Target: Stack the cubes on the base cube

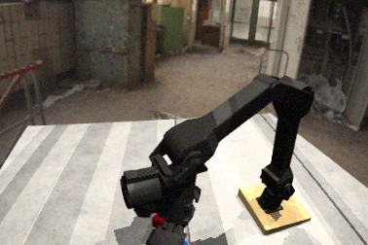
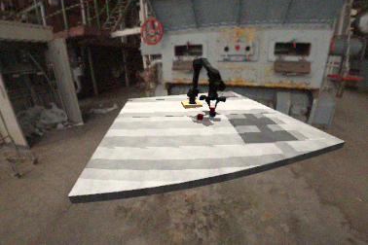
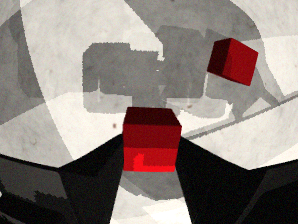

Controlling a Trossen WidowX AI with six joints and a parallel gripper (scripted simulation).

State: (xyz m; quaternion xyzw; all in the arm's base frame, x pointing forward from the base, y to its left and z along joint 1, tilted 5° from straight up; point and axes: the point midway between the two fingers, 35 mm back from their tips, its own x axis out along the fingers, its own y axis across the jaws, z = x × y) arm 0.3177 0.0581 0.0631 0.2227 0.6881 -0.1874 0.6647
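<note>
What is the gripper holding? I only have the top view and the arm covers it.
Observer: The wrist view shows the gripper shut on a red cube, gripped by two opposite sides.
Operator: Other red cube?
Observer: The second red cube lies on the table, ahead and to the right of the held one in the wrist view, apart from it.
Operator: Base cube?
Observer: The exterior view shows the blue base cube just beneath the gripper. I can't tell whether the held cube touches it.
</note>
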